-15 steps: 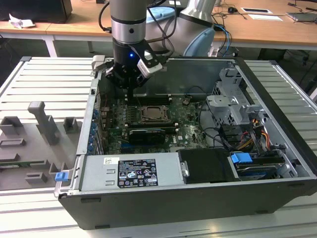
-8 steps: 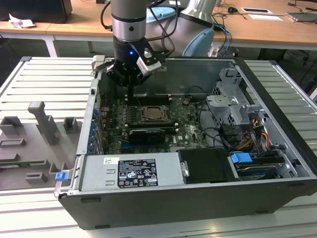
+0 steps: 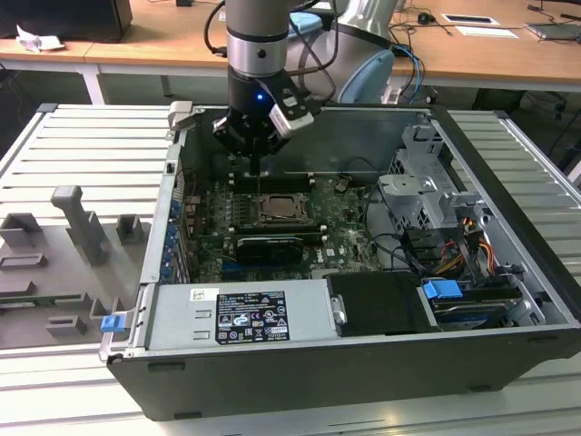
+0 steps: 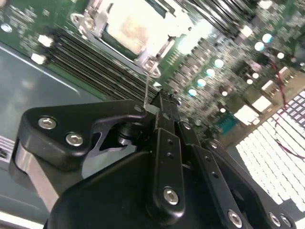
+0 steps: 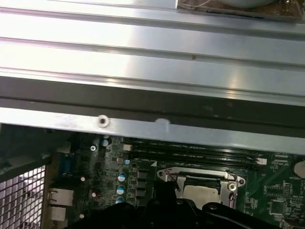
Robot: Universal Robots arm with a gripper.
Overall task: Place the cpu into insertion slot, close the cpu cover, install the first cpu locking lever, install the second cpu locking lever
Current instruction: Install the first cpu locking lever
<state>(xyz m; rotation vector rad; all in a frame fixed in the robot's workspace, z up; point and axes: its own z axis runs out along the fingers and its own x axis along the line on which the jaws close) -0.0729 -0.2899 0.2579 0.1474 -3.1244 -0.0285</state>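
One gripper (image 3: 257, 173) hangs inside the open computer case (image 3: 508, 236), fingers pointing down at the board. On the exterior view's left of the gripper, well apart and outside the case, lies a grey fixture tray (image 3: 73, 236); it appears to play no part in the present step.

Gripper state: clenched. In the second wrist view the fingers (image 4: 164, 138) stand pressed together, and a thin locking lever (image 4: 147, 88) runs from the socket corner to their tips. Whether the rod is nipped between the pads or only bears against them cannot be told. Judged purpose: closed fingers give a narrow, stiff tip for working the wire.

Below the gripper run the memory slots (image 4: 90, 59). Just beside its tips sits the insertion slot (image 3: 307, 221), with the cpu (image 4: 127, 28) seated in it and the cpu cover (image 5: 195, 172) apparently folded down over its edges.

On the exterior view's right of the gripper, well apart, stands the drive cage (image 3: 422, 186).

The lever's hooked end is hard to make out. In the first wrist view the gripper body cuts off the near edge of the socket.
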